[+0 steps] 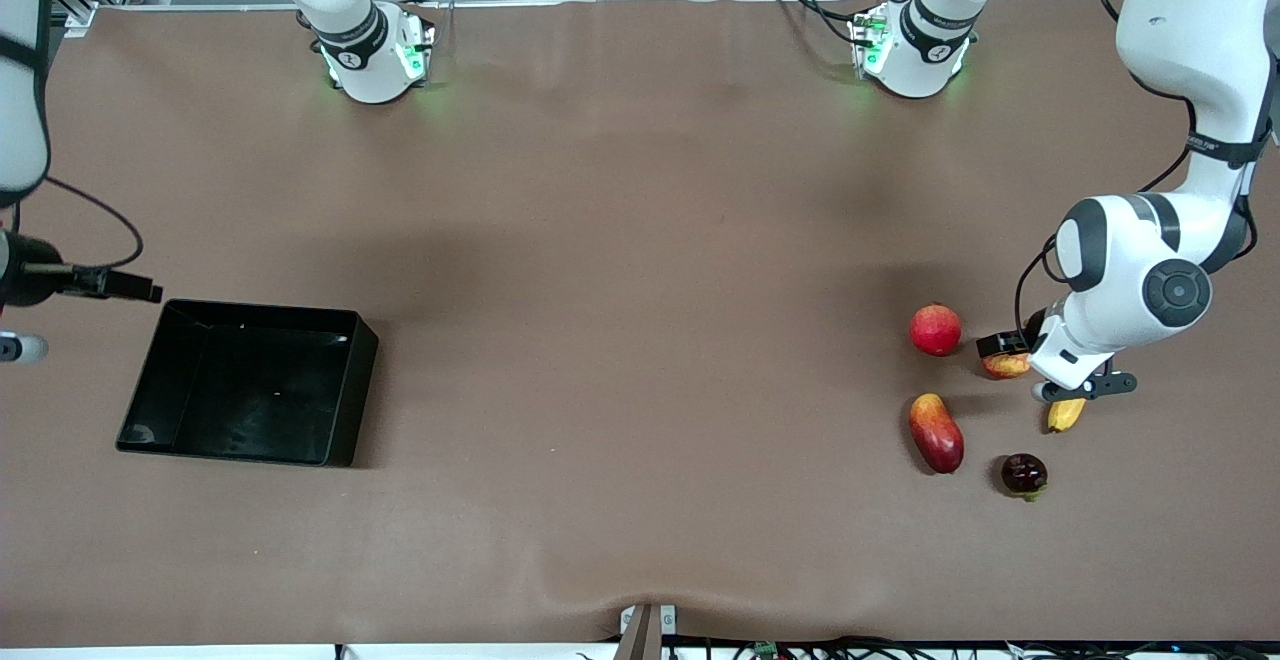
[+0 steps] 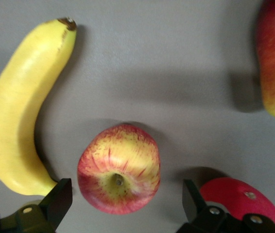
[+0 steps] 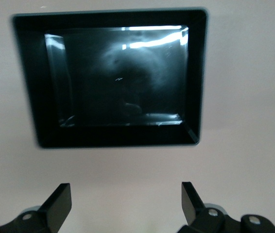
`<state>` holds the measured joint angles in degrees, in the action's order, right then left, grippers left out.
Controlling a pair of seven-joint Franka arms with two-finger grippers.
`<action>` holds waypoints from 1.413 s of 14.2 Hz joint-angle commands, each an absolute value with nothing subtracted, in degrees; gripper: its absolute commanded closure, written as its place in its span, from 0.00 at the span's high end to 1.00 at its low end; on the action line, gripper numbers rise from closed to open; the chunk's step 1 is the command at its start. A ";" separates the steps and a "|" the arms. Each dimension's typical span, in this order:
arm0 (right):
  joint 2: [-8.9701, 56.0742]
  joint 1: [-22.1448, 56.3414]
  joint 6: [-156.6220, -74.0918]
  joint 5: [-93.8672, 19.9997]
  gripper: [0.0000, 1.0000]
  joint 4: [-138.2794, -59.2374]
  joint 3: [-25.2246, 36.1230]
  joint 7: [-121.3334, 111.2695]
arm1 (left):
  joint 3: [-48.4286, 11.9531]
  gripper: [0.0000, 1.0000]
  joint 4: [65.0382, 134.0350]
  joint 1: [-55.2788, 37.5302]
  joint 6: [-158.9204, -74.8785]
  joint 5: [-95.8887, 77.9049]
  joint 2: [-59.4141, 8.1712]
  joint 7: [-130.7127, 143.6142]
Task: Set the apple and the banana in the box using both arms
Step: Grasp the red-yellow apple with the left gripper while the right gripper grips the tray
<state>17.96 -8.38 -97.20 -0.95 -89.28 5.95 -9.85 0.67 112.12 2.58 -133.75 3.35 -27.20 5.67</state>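
So nothing's in the box (image 1: pixel 340 390) yet: it sits empty on the table (image 1: pixel 620 270) at the right arm's end. Right gripper (image 3: pixel 123 206) waits beside the box, fingers spread wide, holding nothing. Both fruits remain at the left arm's end, well apart from the box. Left gripper (image 2: pixel 125 201) hangs low over the apple (image 2: pixel 119 168), fingers wide open either side, apparently not touching. Banana (image 2: pixel 21 111) lies just beside the apple.

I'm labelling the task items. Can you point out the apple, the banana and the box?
apple (image 2: pixel 119 169), left wrist view, on its streaked top near the stem.
banana (image 2: pixel 18 111), left wrist view, middle of its curved body.
box (image 1: pixel 345 395), front view, on its outer side wall.
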 commanded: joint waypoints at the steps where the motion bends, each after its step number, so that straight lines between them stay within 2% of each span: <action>1: 22.57 -12.83 -102.02 -0.97 1.00 -88.50 5.19 -16.16 | 0.79 1.00 111.45 2.90 -134.99 4.31 -28.82 4.83; 3: 25.82 -14.41 -105.72 -0.97 1.00 -88.51 5.19 -16.61 | 0.79 1.00 111.53 2.90 -135.35 4.39 -29.79 4.92; 5: 29.16 -15.99 -109.58 -1.05 1.00 -88.51 5.19 -16.70 | 0.79 0.79 111.53 2.90 -135.35 4.31 -30.23 4.92; 6: 30.57 -16.08 -111.77 -1.05 1.00 -88.51 5.19 -16.70 | 0.79 0.64 111.45 2.90 -135.35 4.31 -30.41 4.92; 8: 33.38 -16.17 -116.86 -1.14 1.00 -88.51 5.19 -16.61 | 0.79 0.14 111.53 2.81 -135.26 4.31 -29.97 4.92; 9: 34.88 -16.52 -119.94 -1.32 1.00 -88.51 5.10 -16.61 | 0.79 0.00 111.36 2.81 -134.74 4.39 -29.45 4.92; 13: 39.45 -17.58 -123.13 -3.85 1.00 -88.77 4.92 -16.52 | 0.62 0.00 110.31 2.55 -130.27 4.39 -24.36 5.19; 17: 40.61 -17.40 -123.05 -5.54 1.00 -89.82 4.92 -16.70 | -1.48 0.00 105.31 2.28 -117.89 4.31 -18.91 6.06; 18: 40.61 -17.32 -123.05 -5.45 0.78 -90.00 4.92 -17.22 | -2.54 0.00 103.81 2.29 -115.16 4.22 -18.03 6.24; 19: 40.61 -17.23 -123.05 -5.45 0.37 -90.00 4.92 -19.31 | -3.33 0.00 102.15 2.29 -112.79 4.04 -17.41 6.94; 20: 40.61 -17.23 -122.96 -5.45 0.04 -90.00 4.92 -20.38 | -4.64 0.00 100.56 2.37 -110.59 3.87 -17.14 7.81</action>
